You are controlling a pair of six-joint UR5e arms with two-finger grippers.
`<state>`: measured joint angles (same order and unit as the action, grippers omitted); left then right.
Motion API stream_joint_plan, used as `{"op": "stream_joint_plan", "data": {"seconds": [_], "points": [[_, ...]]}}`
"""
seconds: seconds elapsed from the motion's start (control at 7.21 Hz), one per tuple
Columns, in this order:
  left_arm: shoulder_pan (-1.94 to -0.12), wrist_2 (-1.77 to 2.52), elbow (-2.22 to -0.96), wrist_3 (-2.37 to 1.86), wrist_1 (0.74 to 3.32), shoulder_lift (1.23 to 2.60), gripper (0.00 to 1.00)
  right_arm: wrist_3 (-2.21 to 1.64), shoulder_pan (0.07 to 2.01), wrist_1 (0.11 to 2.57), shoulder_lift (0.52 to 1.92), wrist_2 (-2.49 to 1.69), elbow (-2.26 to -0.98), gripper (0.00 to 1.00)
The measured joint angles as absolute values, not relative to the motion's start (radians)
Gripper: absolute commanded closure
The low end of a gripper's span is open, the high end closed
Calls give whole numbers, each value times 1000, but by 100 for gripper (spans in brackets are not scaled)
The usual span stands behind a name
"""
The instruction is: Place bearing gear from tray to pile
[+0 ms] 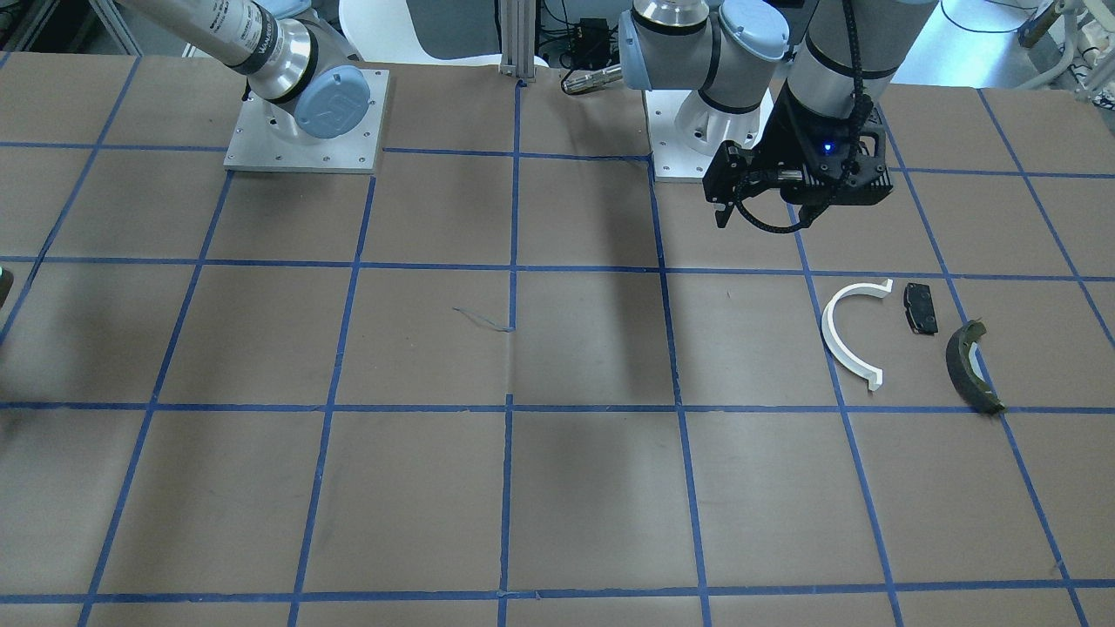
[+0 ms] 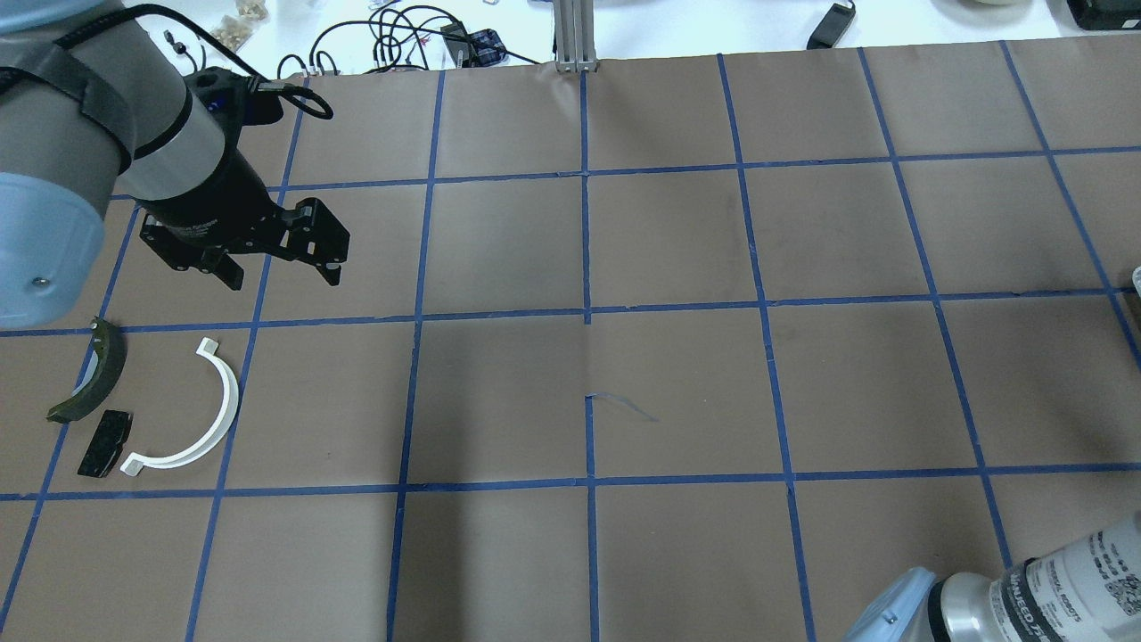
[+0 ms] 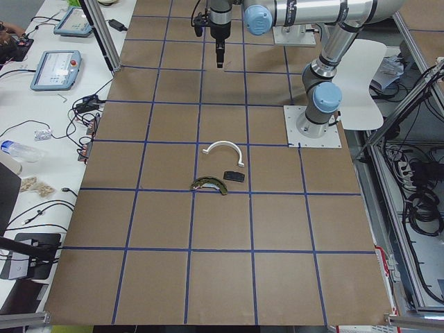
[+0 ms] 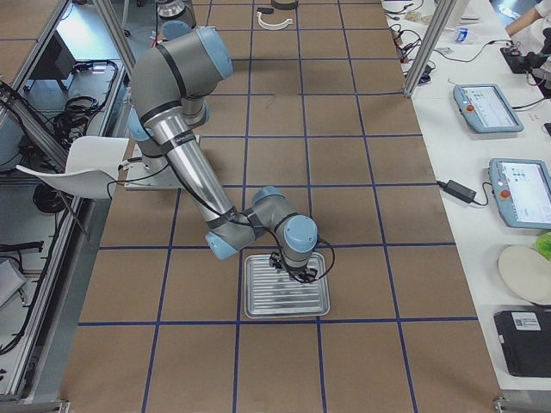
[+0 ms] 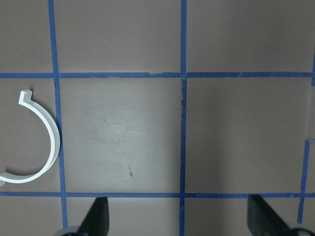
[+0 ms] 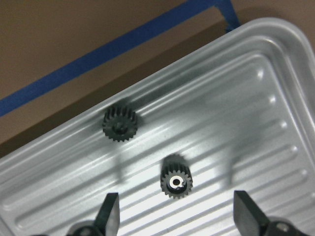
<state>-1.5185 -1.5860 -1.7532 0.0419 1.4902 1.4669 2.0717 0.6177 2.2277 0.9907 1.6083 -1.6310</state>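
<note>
A silver ribbed tray [image 6: 256, 98] holds two small black gears: one with a bright metal centre [image 6: 176, 181] and a plain one [image 6: 119, 124]. My right gripper [image 6: 179, 216] is open above the tray [image 4: 258, 301], with the metal-centred gear between its fingers and not touched. The pile lies far off by my left arm: a white half-ring [image 2: 232, 397], a black pad [image 2: 105, 443] and a dark curved shoe [image 2: 94, 379]. My left gripper [image 2: 283, 275] hangs open and empty above the table, just beyond the pile. The half-ring also shows in the left wrist view [image 5: 51, 142].
The brown table carries a blue tape grid [image 2: 586, 312]. The arms' base plates [image 1: 305, 122] stand at the robot's edge. A side bench with tablets [image 4: 486, 107] runs along the far edge, and a white chair [image 4: 82, 163] stands behind the robot.
</note>
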Motion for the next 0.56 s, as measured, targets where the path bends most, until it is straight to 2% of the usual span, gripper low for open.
{"op": "stream_joint_plan", "data": {"seconds": [0.14,0.28,0.42,0.56], "points": [[-1518,-1587,-1761,43,1486,1464,0,2070,616,2226,991,1605,-1641,49],[-1518,-1588,-1769,43,1473,1463,0,2071,615,2231,992,1602,-1659,69],[-1517,-1590,-1784,43,1453,1460,0,2070,614,2235,995,1600,-1670,79],[-1517,-1594,-1802,43,1434,1454,0,2068,614,2236,999,1600,-1675,83]]}}
